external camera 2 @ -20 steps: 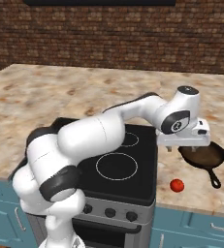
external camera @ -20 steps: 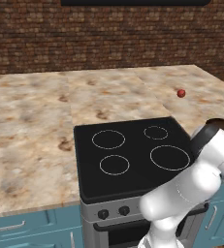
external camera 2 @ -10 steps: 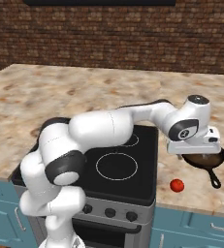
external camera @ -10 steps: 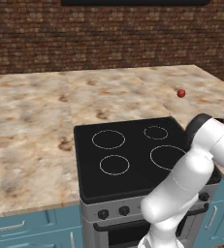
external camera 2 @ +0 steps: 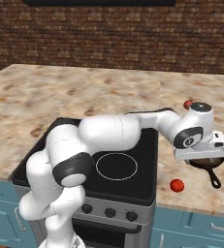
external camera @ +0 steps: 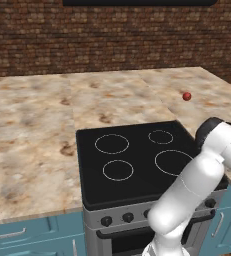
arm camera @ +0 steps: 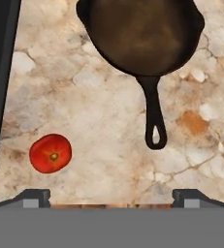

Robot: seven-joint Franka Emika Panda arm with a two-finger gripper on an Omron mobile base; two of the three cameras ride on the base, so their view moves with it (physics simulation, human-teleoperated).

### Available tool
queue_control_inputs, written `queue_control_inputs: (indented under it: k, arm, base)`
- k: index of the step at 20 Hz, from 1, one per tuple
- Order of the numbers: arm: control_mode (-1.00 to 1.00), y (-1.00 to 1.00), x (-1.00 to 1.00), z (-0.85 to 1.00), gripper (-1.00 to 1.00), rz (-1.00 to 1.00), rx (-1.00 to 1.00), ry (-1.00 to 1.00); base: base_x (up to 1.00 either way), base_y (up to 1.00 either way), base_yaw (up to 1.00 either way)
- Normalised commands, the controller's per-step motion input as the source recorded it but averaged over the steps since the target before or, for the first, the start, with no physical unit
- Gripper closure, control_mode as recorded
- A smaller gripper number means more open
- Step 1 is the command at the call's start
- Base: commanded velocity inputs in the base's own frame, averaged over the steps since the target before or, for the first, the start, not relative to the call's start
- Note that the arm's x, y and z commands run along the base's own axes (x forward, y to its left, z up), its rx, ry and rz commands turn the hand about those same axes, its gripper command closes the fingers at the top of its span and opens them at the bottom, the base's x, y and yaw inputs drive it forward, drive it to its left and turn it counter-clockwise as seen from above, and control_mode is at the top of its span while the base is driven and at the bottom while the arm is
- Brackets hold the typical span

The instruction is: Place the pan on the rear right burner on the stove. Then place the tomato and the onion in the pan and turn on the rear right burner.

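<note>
Hand view puts me just short of the pan (arm camera: 141, 34), which sits on the counter to the right of the stove (external camera: 137, 165), handle pointing toward me, with the tomato (arm camera: 50, 153) just beside it on the stone. My gripper (arm camera: 111, 196) has its jaws spread wide with nothing between them.

What worries me: the handle is thin and short, so if I come down off its line the fingers could straddle stone or nudge the pan round rather than catch it. The tomato is round and near — a brushed knuckle could send it rolling toward the counter's front edge. The onion (external camera: 187, 96) lies well apart, far back on the counter, so it is safe for now. The rear right burner (external camera: 160, 136) is the smallest ring — little margin for setting the pan down centred.

The counter (external camera: 32, 130) is mottled beige stone, the cooktop glossy black, teal cabinets below, and a brick wall (external camera: 112, 40) behind.
</note>
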Motion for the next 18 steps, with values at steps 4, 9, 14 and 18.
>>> queue_control_inputs:
  k: [4, 9, 14, 18]
  arm:
    - [-1.0, -0.24, 0.06, -0.11, -1.0, 0.0, -0.01, 0.0]
    - [-1.0, -0.17, 0.03, -0.06, -1.0, 0.0, 0.0, 0.0]
    - [-1.0, -0.02, 0.0, -0.22, -1.0, 0.0, -0.01, 0.0]
    - [-1.0, 0.0, 0.0, -0.37, -1.0, 0.0, -0.01, 0.0]
  base:
    - [0.0, 0.0, 0.0]
    - [0.0, 0.0, 0.0]
    - [0.0, 0.0, 0.0]
    - [0.0, 0.0, 0.0]
